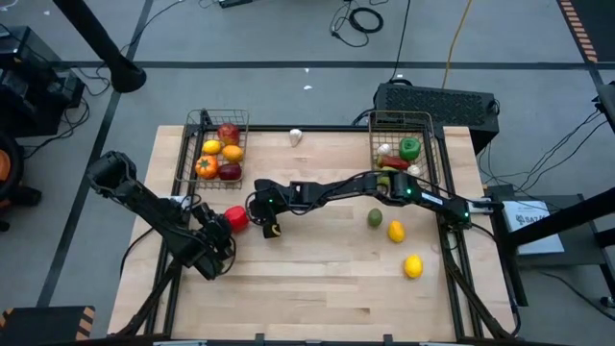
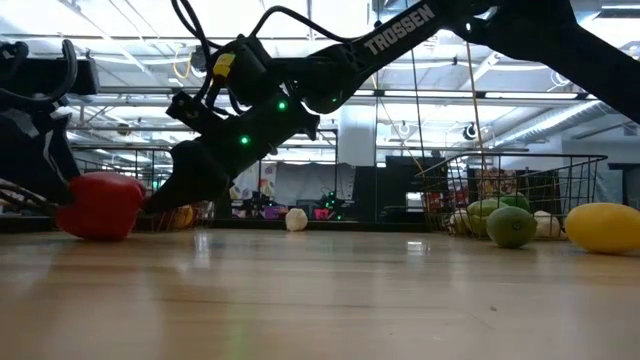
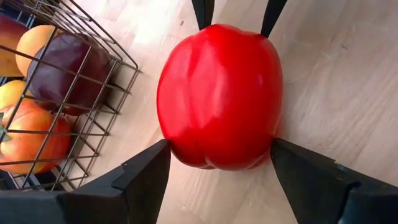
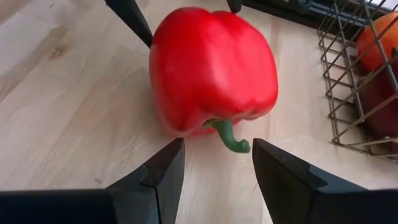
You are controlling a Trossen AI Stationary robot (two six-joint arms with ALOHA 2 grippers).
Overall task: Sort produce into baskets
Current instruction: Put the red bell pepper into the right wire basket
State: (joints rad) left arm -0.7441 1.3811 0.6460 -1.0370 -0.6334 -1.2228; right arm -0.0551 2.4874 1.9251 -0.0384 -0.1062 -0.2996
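1. The red pepper (image 1: pixel 235 218) sits on the table (image 1: pixel 317 288) left of centre in the high view, just below the left basket (image 1: pixel 217 146). It lies on its side, green stem pointing at the right wrist camera.
2. Both grippers crowd it. The left gripper (image 3: pixel 217 152) comes from the lower left with its fingers (image 3: pixel 144 174) spread as wide as the pepper's body, tips right at the flanks. I can't say it's squeezing yet; it looks like bare contact at most.
3. The right gripper (image 4: pixel 212 157) reaches across from the right side of the frame. Its jaws stand apart just short of the stem, holding nothing.
4. What's in each basket: the left one holds apples, oranges and what look like an orange pepper, while the right basket (image 1: pixel 404 144), upper right, has a green pepper, garlic and something red. My guess is the pepper goes with the vegetables, so a handover may be brewing.
5. To do this well, I'd want only one arm closing at a time. The left should clamp across the pepper's widest part, then lift straight, clear of the basket wire beside it.
6. If the right takes it, it needs to go around the body, not pinch the thin stem.
7. Loose on the right half: a lime (image 1: pixel 375 218) and two lemons (image 1: pixel 395 231); one garlic (image 1: pixel 296 136) up top.
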